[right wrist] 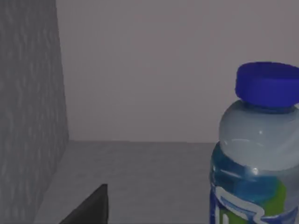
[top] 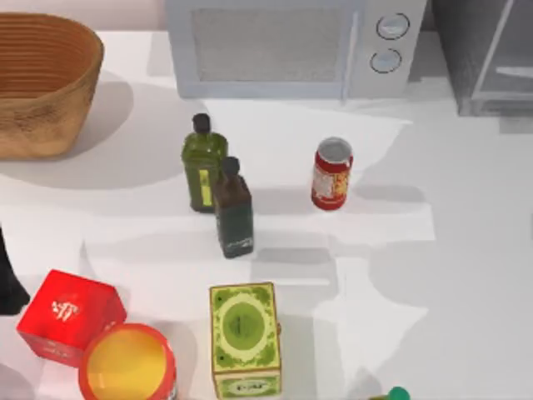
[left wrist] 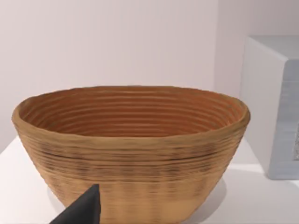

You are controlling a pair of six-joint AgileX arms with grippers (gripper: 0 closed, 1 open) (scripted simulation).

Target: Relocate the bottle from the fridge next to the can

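While bottle stands upright on grey fridge shelf, right gripper finger sits near it, grip state unreadable; can upright mid-table; left arm parked at left table edge, grip unreadable.

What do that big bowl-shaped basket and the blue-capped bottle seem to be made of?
The basket looks woven or coiled from tan natural fibre, matte, judging by its stacked horizontal ridges. The bottle looks like clear glossy plastic: see-through wall with highlights, an opaque blue screw cap, and a printed label.

Clear glossy plastic bottle w/ matt blue cap, ribbed woven basket, shiny metal-top can
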